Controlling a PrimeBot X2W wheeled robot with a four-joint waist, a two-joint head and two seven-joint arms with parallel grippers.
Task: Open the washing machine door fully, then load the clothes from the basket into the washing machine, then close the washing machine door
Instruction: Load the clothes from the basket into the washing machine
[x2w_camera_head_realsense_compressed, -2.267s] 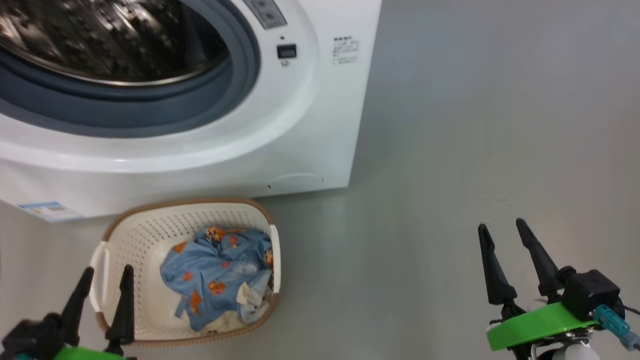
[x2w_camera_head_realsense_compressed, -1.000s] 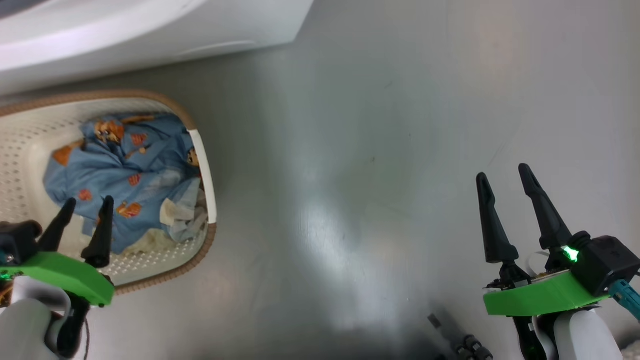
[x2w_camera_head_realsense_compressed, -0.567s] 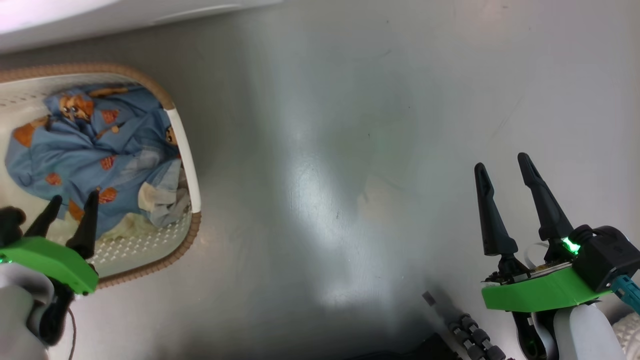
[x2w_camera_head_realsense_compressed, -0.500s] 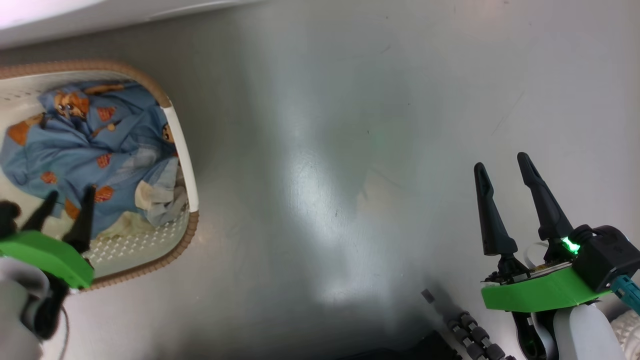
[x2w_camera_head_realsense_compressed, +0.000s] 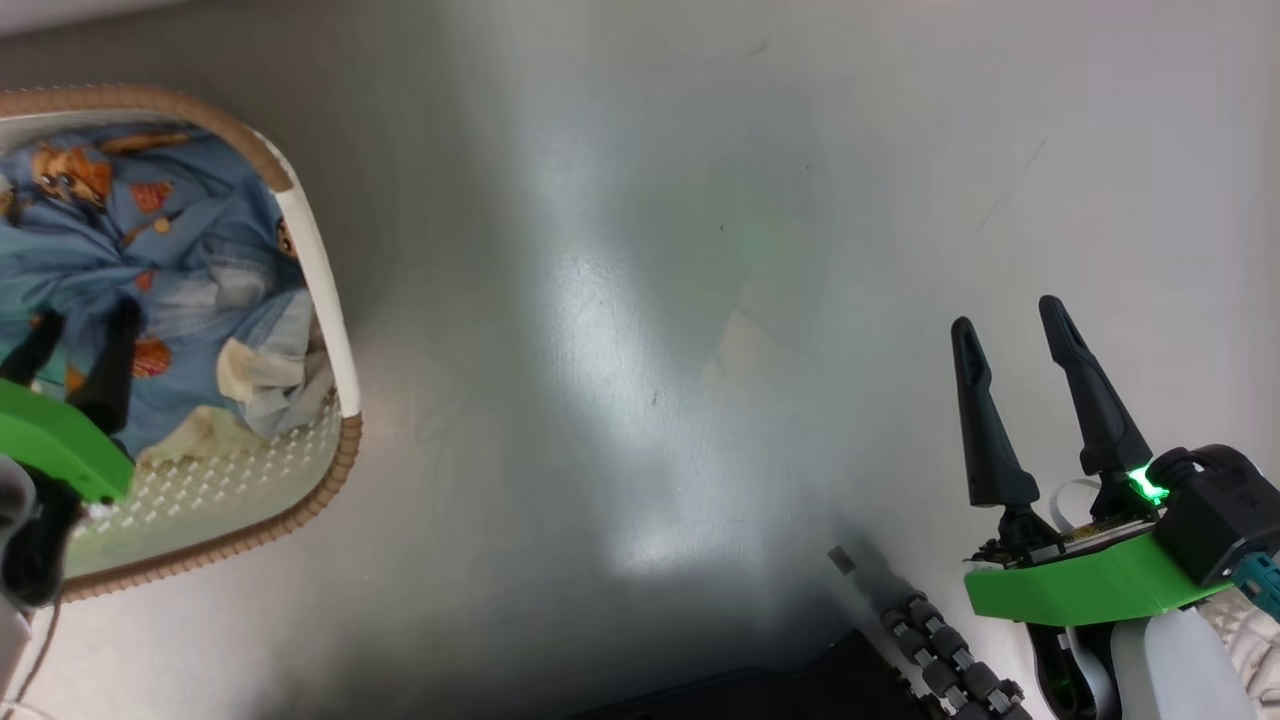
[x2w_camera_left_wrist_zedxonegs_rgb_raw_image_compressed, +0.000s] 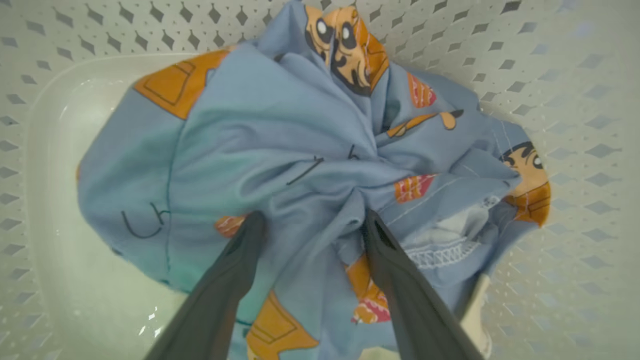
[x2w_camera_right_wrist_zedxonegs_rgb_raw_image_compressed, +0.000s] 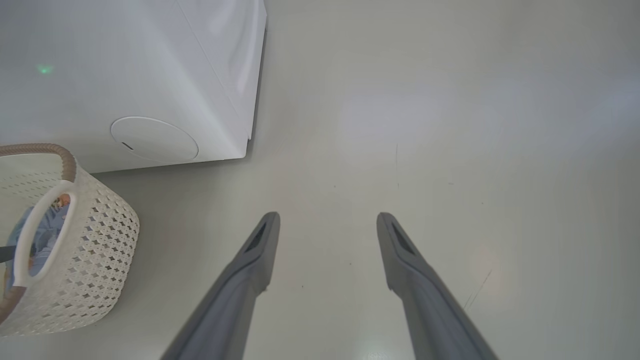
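Head view: bear-print clothes (x2w_camera_head_realsense_compressed: 200, 230) lie in the basket (x2w_camera_head_realsense_compressed: 200, 555), left gripper (x2w_camera_head_realsense_compressed: 85, 325) over them. The right gripper (x2w_camera_head_realsense_compressed: 1007, 315) is spread wide above the floor (x2w_camera_head_realsense_compressed: 650, 300).

Left wrist view: wide-spread fingers (x2w_camera_left_wrist_zedxonegs_rgb_raw_image_compressed: 225, 290) touch the clothes, nothing gripped.

Right wrist view: washing machine (x2w_camera_right_wrist_zedxonegs_rgb_raw_image_compressed: 125, 60) stands beside the basket.

Loading and closing likely remain.

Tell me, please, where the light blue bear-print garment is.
The garment lies at the head view's left, inside the cream perforated basket, under the open left gripper.
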